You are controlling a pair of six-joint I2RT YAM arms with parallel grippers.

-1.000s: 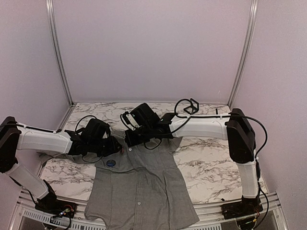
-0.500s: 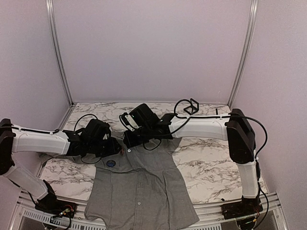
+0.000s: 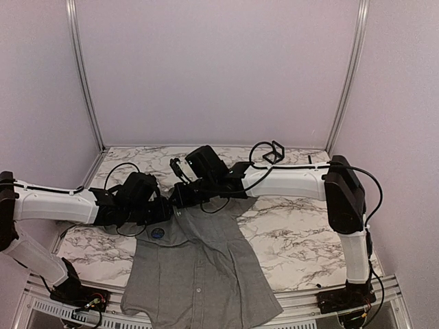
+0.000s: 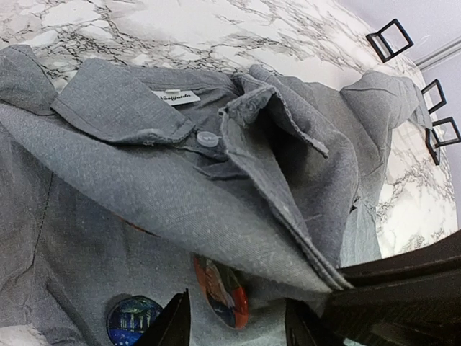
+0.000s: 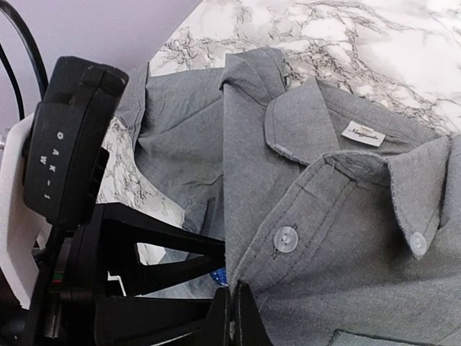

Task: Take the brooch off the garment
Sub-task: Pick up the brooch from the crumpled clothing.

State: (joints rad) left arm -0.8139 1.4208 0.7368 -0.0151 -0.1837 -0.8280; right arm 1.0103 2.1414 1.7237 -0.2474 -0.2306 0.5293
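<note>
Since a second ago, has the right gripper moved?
Yes. The right gripper, clamped on the garment, slid left, away from the right rear post.

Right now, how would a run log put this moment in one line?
left gripper: open, orange brooch between its jaws | right gripper: shut on garment front edge | blue brooch: on garment | removal: not yet

A table (image 3: 302, 233) with a white top veined in grey marble pattern fills a small booth. The back wall (image 3: 219, 68), left wall (image 3: 34, 89) and right wall (image 3: 405, 103) are plain pale lilac (matte, evenly lit). Two aluminium posts (image 3: 81, 75) rise in the rear corners. A metal rail (image 3: 387, 282) runs along the near edge. Small black square brackets (image 4: 390, 40) stand by the table's edge. Shadows are soft.
</note>
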